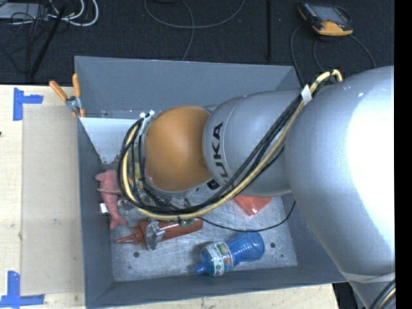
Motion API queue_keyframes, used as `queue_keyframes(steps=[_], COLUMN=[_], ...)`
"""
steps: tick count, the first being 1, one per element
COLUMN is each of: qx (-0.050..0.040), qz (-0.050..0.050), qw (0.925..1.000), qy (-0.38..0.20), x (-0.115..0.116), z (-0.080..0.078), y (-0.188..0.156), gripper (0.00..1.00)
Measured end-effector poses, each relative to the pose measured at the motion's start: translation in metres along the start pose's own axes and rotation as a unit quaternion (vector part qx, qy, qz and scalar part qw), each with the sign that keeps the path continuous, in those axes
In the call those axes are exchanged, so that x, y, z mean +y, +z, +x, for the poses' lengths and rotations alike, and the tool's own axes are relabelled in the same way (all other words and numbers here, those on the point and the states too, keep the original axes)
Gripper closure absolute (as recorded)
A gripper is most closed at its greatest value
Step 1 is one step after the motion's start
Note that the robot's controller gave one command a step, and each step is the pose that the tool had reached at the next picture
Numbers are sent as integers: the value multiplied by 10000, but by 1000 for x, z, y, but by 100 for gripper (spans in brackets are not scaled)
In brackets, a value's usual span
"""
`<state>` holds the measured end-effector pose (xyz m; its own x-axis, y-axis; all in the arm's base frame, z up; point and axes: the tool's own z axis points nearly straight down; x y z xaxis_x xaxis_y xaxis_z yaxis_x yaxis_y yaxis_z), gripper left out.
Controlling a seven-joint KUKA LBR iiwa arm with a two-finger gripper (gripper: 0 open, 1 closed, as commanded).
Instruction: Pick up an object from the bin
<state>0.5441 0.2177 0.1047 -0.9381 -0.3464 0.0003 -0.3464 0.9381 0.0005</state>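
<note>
Hand (152, 235) sits at a long red-brown thing (177, 227); arm (270, 153) lettering reads "UKA".

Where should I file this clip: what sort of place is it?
Probably a robotics lab: a KUKA arm reaches into a grey metal bin holding a blue bottle and other loose things, with cables on the dark floor behind.

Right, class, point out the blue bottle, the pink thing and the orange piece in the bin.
blue bottle (241, 249), camera view, on its blue body.
pink thing (108, 184), camera view, on its upper part.
orange piece (252, 204), camera view, on its visible flat face.
</note>
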Motion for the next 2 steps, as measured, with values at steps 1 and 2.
queue_keyframes(steps=[1,2], qx=[-11,-15], qz=[0,-33], qw=[10000,10000], qy=[34,-17], x=[7,-61], z=[22,-4], y=[19,28], gripper=[0,100])
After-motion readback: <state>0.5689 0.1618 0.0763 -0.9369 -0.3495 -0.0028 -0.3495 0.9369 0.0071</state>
